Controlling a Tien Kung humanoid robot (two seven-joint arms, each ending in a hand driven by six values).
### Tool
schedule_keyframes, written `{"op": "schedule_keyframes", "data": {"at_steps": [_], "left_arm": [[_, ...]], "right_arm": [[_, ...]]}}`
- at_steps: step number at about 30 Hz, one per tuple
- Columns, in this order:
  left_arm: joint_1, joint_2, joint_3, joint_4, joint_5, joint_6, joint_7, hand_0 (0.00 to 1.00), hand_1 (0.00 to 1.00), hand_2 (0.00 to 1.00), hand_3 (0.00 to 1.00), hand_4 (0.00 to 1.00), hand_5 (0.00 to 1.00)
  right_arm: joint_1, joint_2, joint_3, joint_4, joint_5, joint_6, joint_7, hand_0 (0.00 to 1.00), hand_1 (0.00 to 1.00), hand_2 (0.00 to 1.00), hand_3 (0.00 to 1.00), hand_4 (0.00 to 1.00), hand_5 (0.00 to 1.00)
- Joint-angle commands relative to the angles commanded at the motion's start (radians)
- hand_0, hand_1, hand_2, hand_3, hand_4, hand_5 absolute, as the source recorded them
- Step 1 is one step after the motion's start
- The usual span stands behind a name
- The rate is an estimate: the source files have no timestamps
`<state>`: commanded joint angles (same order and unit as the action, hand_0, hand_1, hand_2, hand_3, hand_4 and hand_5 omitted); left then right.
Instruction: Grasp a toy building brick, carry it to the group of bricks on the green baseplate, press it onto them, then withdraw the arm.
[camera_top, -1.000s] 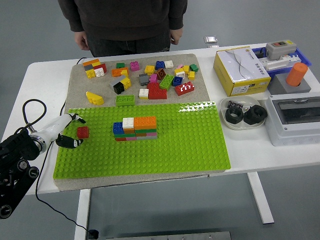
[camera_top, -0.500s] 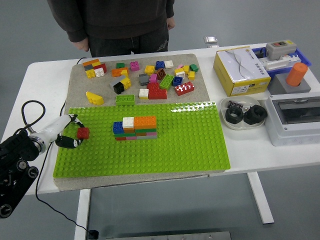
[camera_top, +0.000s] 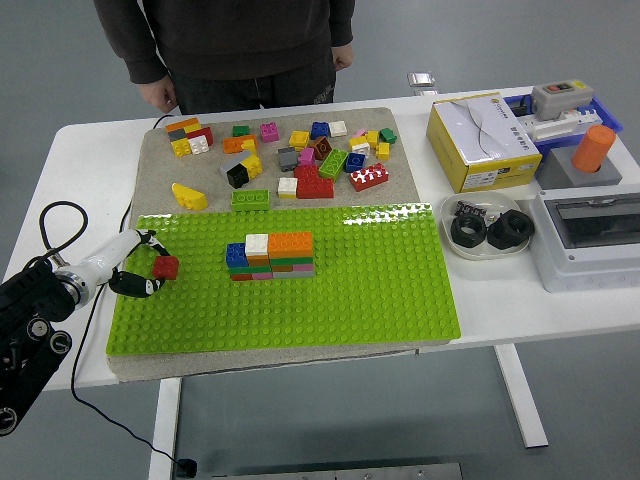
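A small red brick rests on the left part of the green baseplate. My left hand reaches in from the lower left. Its white fingers with black tips have closed on the brick from above and below and grip it. The group of stacked bricks, blue, white, orange, green and red, stands in the middle of the baseplate, well to the right of the hand. My right arm does not show.
Several loose bricks lie on the beige mat behind the baseplate. A person stands at the far side, hands hanging. A yellow box, a bowl with black parts and a grey switch box stand on the right.
My left arm has drawn back slightly to the lower left. The red brick has stayed almost in place. The person shifted a little.
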<state>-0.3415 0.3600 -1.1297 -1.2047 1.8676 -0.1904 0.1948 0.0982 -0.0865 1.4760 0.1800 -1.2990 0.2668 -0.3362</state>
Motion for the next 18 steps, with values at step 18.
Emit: {"op": "schedule_keyframes", "data": {"at_steps": [18], "left_arm": [[0.017,-0.079,-0.097,-0.175,-0.007,-0.069,0.164,0.998,0.981,0.947,0.444,0.688,0.002]], "right_arm": [[-0.001,-0.002,0.017,0.000,-0.016,-0.005,0.003,0.730,0.676,0.730,0.843,0.630,0.998]]}}
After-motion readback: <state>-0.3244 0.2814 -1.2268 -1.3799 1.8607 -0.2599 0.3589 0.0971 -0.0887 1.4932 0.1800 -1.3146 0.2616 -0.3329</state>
